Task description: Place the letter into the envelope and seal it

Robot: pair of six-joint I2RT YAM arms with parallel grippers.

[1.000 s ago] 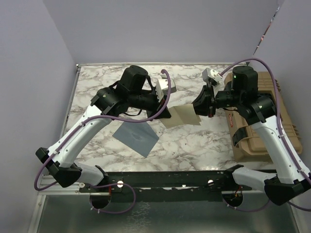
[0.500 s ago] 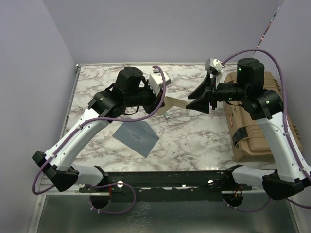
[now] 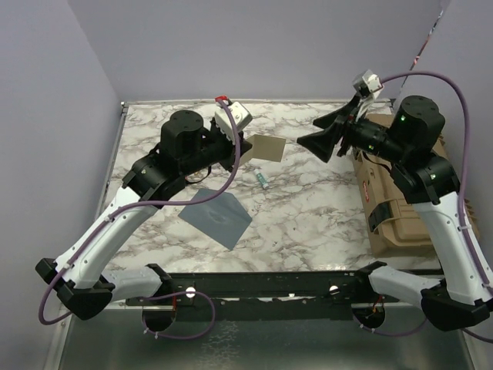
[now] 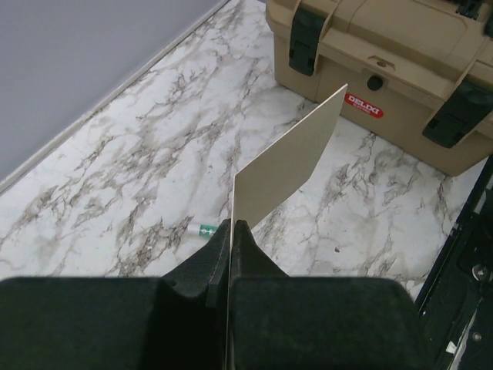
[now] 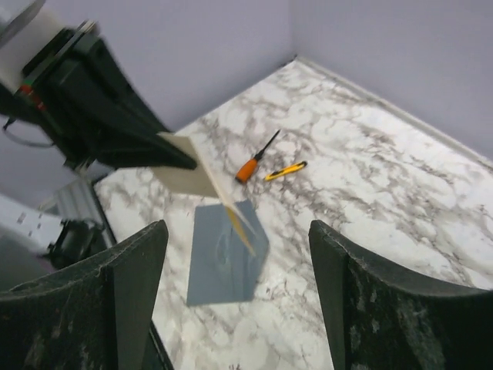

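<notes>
Cream-beige card, the letter (image 3: 266, 146), is pinched by one edge in your left gripper (image 3: 243, 145). Its jaws are closed tight on the card and hold it up off the marble table (image 3: 308, 208). Your right gripper (image 3: 312, 132) has its jaws spread wide and grips nothing, just beside the card's far edge. Your envelope (image 3: 218, 217) lies flat on the table beneath the left arm, well apart from the letter.

Beige letter (image 3: 266, 148), slate-blue envelope (image 3: 217, 216), grey-veined marble table (image 3: 308, 208).
</notes>
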